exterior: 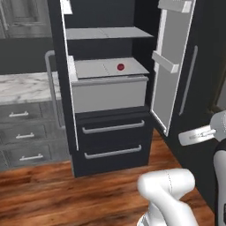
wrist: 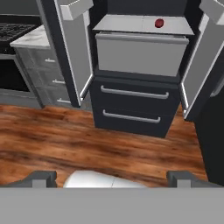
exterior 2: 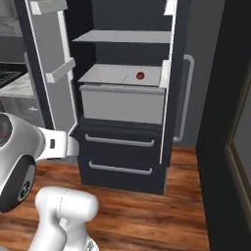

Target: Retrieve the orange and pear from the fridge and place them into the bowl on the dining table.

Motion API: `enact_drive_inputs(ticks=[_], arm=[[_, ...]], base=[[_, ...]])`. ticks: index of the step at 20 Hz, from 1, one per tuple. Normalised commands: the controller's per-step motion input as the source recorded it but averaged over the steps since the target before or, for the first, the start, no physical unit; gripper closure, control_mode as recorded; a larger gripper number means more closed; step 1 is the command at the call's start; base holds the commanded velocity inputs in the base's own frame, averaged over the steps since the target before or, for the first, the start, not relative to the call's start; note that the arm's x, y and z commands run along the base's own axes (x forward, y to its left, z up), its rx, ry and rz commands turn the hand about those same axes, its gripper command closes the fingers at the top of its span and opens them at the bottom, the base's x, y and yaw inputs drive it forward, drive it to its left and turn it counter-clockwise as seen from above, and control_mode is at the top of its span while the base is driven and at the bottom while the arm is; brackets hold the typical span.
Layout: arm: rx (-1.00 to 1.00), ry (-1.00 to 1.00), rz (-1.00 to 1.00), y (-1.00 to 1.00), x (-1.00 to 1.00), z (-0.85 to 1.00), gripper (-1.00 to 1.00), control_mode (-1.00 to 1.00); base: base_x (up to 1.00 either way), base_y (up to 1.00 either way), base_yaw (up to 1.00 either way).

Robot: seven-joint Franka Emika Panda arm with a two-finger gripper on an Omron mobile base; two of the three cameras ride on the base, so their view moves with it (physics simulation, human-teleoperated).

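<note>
The fridge (exterior: 110, 132) stands straight ahead with both upper doors swung open, also seen as the fridge (exterior 2: 120, 157) and the fridge (wrist: 133, 109). Its light-grey shelves and a grey bin front are exposed above two black drawers with grey handles. A small red round object (exterior: 120, 67) lies on the lowest shelf, the same red object (exterior 2: 140, 75) (wrist: 159, 22). The orange and the pear are hidden. The bowl and the dining table are out of view. My gripper (wrist: 112, 179) is open and empty, well back from the fridge above the floor.
The open right door (exterior: 170, 66) and left door (wrist: 76, 57) jut into the room. Grey drawers under a marble counter (exterior: 26, 86) and a stove (wrist: 13, 30) stand left of the fridge. A dark panel (exterior 2: 225, 122) rises at the right. Wooden floor (wrist: 65, 140) lies in front.
</note>
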Motion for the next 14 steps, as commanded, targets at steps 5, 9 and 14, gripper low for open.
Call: enact_drive_inputs(ticks=[5,9,14], arm=[[0.0,0.0,0.0,0.0,0.0,0.0,-1.0,1.0],[0.0,0.0,0.0,0.0,0.0,0.0,-1.0,1.0],[0.0,0.0,0.0,0.0,0.0,0.0,-1.0,1.0]], base=[[0.66,0.08,0.0],[0.58,0.03,0.0],[0.74,0.01,0.0]])
